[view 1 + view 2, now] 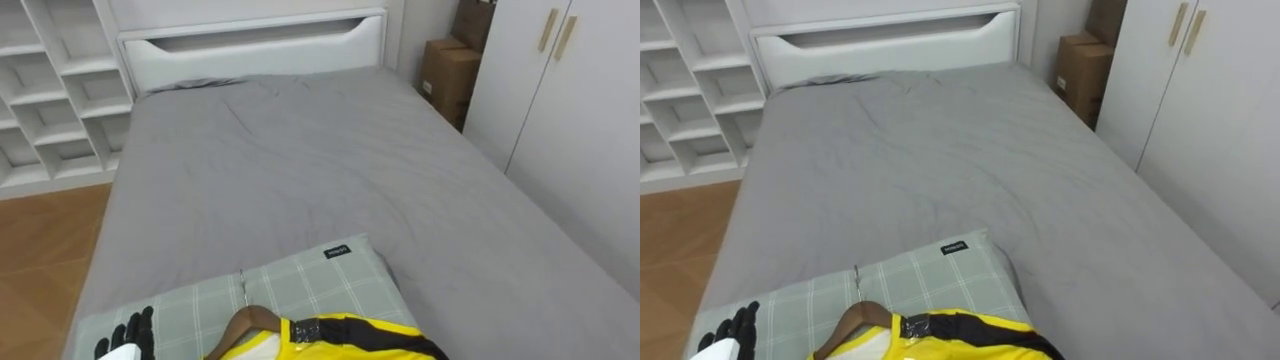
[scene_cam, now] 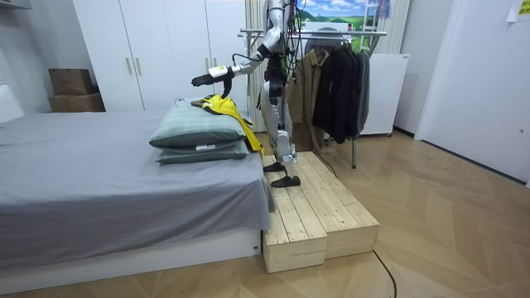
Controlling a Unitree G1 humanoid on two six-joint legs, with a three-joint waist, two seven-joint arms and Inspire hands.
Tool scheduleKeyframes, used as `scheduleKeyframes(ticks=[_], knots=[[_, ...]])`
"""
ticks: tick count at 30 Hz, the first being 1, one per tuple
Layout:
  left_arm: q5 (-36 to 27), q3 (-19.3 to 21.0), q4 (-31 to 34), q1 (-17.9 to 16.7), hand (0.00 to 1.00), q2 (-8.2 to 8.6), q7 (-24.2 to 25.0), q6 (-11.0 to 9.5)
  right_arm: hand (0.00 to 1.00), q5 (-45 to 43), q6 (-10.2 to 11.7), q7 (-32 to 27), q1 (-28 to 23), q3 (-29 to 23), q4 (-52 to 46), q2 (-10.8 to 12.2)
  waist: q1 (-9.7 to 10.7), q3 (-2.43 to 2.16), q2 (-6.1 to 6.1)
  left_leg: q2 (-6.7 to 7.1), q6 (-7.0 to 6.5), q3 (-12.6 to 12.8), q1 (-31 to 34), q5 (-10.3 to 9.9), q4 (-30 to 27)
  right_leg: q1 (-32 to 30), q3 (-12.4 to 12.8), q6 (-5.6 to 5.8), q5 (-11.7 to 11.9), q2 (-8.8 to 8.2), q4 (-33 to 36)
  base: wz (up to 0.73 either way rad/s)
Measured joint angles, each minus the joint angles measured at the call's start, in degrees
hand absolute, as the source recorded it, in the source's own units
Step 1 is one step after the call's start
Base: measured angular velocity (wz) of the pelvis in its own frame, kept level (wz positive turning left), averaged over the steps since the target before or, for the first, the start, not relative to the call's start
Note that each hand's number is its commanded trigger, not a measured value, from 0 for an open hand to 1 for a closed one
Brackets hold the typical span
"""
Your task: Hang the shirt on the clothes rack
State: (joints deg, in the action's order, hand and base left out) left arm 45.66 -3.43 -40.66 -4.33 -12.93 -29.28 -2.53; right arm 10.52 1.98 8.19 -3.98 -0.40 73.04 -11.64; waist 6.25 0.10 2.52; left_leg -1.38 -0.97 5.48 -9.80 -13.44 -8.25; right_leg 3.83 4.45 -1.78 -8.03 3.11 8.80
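Note:
A yellow jersey with black trim (image 1: 330,340) lies on a wooden hanger (image 1: 250,320) on top of green checked pillows (image 1: 300,280) at the foot of the grey bed (image 1: 300,170). The hanger's metal hook (image 1: 243,285) points toward the headboard. My left hand (image 1: 130,335) hovers open to the left of the hanger, over the pillow, fingers straight and apart from it. In the room view I stand on a wooden platform (image 2: 319,215) at the bed's end, with the left hand (image 2: 203,80) reached out above the jersey (image 2: 224,108).
A clothes rack (image 2: 331,33) with dark coats hangs behind me. White wardrobe doors (image 1: 570,100) and cardboard boxes (image 1: 448,75) stand right of the bed, and a white shelf unit (image 1: 50,90) stands left of it.

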Motion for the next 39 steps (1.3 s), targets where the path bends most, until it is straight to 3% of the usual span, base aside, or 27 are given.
scheduleKeyframes(ticks=[10,19,39], knots=[[-0.22,-0.02,-1.03,4.68,0.00,-0.95,0.19,-0.50,0.00,-0.06,-0.07,-1.05,0.62,1.53,-0.03,0.04,-0.12,0.49,-1.07,0.04,-0.01,0.86,0.69,0.01,-0.08,-1.43,1.00,0.12,-0.07,0.13,1.09,-0.04],[-5.06,0.00,-2.36,5.02,0.00,-1.15,2.63,-0.49,0.00,-2.04,-0.14,-0.52,0.74,2.64,0.05,0.21,-0.30,-0.14,-2.53,-0.01,-0.02,1.58,1.77,0.01,-0.11,-2.83,1.57,0.14,0.15,0.19,1.18,-0.04],[-7.63,-2.29,-6.77,6.03,0.00,-1.01,3.53,-0.49,0.00,-1.59,-0.06,-1.52,0.71,4.87,-0.02,0.12,-0.32,0.04,-2.11,-0.01,-0.04,2.47,3.61,0.02,-0.37,-5.29,3.12,0.29,0.45,0.61,2.09,-0.02]])
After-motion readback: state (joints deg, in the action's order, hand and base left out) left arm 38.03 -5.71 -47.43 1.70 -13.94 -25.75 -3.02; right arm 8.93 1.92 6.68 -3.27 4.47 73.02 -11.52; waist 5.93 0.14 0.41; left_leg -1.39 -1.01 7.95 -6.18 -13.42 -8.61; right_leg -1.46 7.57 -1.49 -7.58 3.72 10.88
